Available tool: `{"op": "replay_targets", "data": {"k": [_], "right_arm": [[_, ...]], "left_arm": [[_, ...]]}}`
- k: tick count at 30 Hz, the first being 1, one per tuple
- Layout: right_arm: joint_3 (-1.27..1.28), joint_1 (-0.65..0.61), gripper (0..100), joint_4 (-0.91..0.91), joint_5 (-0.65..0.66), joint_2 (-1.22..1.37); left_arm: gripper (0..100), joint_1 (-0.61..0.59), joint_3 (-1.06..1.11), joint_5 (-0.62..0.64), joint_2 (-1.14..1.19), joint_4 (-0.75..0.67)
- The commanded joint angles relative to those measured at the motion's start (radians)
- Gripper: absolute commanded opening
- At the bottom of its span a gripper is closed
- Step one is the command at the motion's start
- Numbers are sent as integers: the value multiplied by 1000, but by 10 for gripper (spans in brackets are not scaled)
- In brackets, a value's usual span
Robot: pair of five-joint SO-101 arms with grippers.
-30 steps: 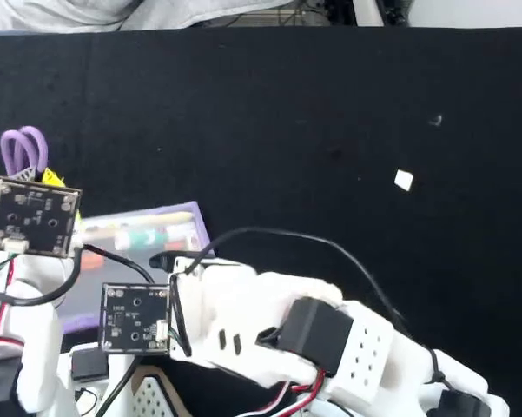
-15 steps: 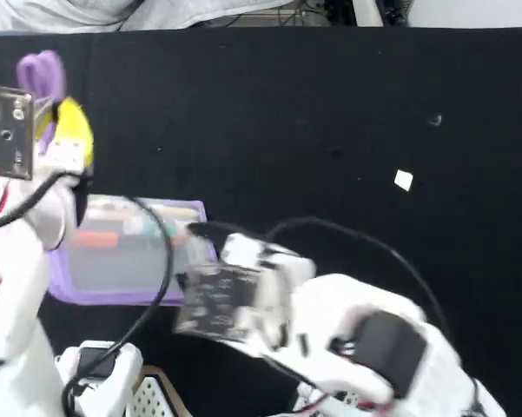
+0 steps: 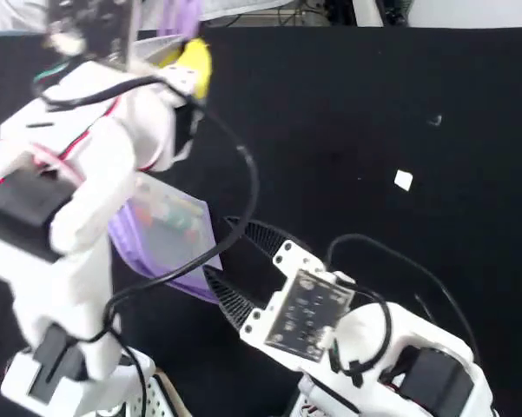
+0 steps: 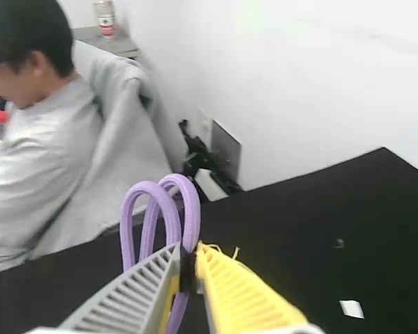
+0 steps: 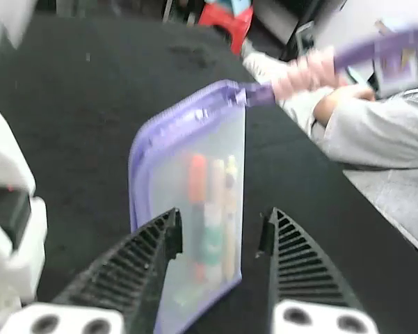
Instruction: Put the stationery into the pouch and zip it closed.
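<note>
The clear pouch [image 3: 167, 233] with purple edging holds several pens and hangs tilted above the black table [image 3: 347, 104]. My left gripper [image 3: 179, 50] is raised high at the far left, its grey and yellow fingers shut on the pouch's purple loop [image 4: 160, 212]. In the right wrist view the pouch [image 5: 195, 202] sits just ahead of my right gripper [image 5: 222, 223], with its strap [image 5: 362, 49] stretched taut away from it. My right gripper [image 3: 234, 265] is open beside the pouch's lower corner, with nothing between its black fingers.
A small white piece [image 3: 404, 180] lies alone on the table to the right, also seen as a white piece [image 4: 350, 307] from the left wrist. The arms' white bases and cables [image 3: 243, 174] crowd the near left.
My left arm has risen and swung toward the far middle, pulling the pouch up by its loop. My right arm has drawn back off the pouch and now faces it, open.
</note>
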Motion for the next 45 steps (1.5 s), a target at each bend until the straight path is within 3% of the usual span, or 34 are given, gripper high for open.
{"op": "replay_targets", "data": {"k": [1, 6, 11, 21, 30, 37, 45], "right_arm": [[8, 8, 198, -54, -66, -1], [101, -89, 198, -127, -106, -8], [226, -187, 198, -310, -106, -8], [426, -43, 194, -586, -112, -8], [430, 3, 194, -611, -112, -7], [430, 138, 194, -632, -112, 1], [467, 147, 194, -740, -114, 28]], "left_arm": [[28, 65, -96, 52, 64, -8], [28, 79, -194, 107, 141, -8], [28, 73, -248, 140, 210, -9], [28, 70, -321, 169, 275, -9], [28, 70, -320, 173, 270, -2], [28, 70, -323, 173, 265, 25], [28, 71, -323, 173, 262, 37]]}}
